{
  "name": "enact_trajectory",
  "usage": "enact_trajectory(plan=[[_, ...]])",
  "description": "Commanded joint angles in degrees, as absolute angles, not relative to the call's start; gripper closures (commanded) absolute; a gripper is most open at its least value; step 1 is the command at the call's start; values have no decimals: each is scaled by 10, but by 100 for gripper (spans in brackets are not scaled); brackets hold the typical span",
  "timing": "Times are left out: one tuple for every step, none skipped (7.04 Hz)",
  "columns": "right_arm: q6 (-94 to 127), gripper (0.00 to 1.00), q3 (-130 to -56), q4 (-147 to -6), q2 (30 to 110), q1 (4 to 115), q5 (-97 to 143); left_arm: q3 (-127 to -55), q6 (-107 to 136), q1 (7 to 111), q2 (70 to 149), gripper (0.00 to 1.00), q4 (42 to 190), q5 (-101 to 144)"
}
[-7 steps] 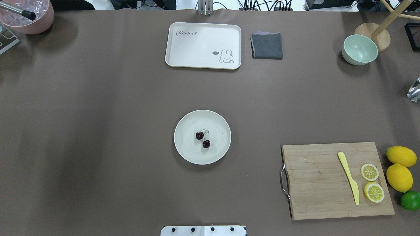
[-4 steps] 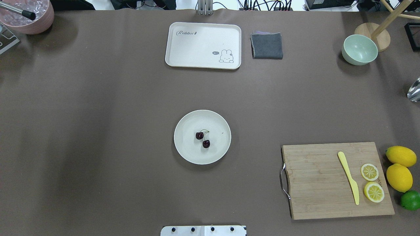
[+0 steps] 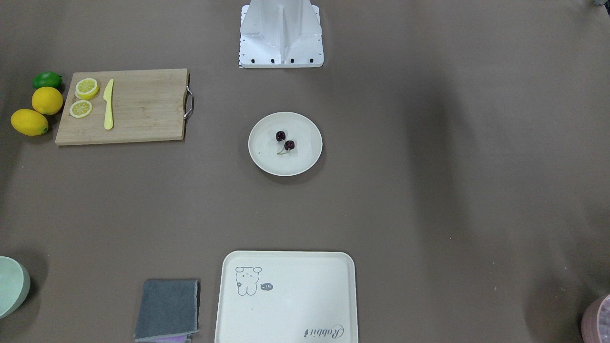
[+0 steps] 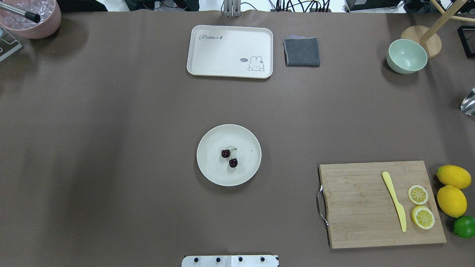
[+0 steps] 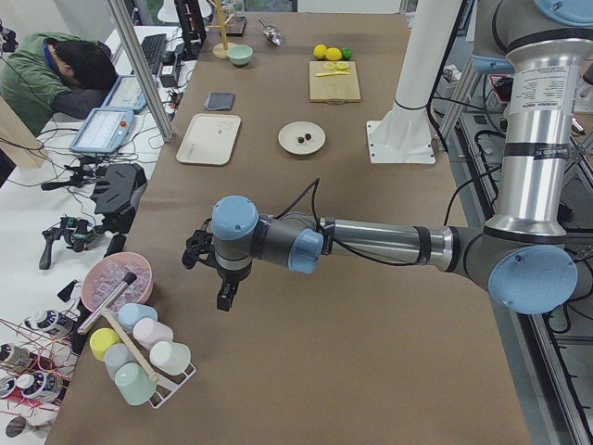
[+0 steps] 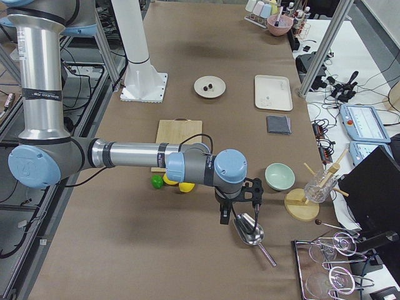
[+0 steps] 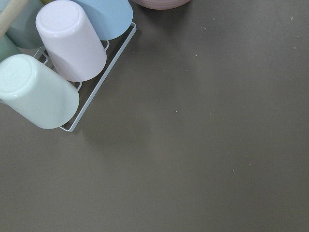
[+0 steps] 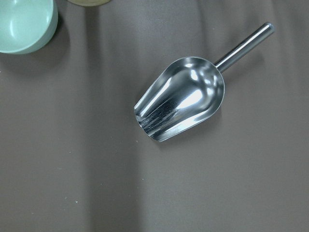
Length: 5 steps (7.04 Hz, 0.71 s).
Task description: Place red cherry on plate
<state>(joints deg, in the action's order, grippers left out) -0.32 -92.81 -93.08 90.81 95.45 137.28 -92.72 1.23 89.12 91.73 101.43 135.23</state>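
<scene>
You can tell that the left gripper (image 5: 219,278), near the cup rack (image 5: 139,357), and the right gripper (image 6: 237,203), above the metal scoop (image 8: 181,99), are open. The red cherry (image 4: 233,162) lies near the middle of the plate (image 4: 211,168); its pair axis runs diagonally, stems arching toward the tray (image 4: 230,48); the cutting board (image 4: 363,215) sits well apart.

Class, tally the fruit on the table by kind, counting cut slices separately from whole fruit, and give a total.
Whole lemons: 2
Lime: 1
Lemon slices: 2, on the cutting board
Cherries: 2, joined by stems, on the plate
Total: 7
</scene>
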Motion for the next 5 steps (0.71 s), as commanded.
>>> enact_trajectory(plan=[[-4,0,-928,-931,909,954,1373,-927,12,891,918,2,1014,1352],[-4,0,-930,-931,912,954,1374,-928,12,891,918,2,1014,1352],[-2,0,-929,-931,913,954,1375,-927,12,891,918,2,1014,1352],[-1,0,-929,-931,913,954,1377,-926,13,891,918,2,1014,1353],[-1,0,-930,-931,913,954,1378,-927,12,891,918,2,1014,1353]])
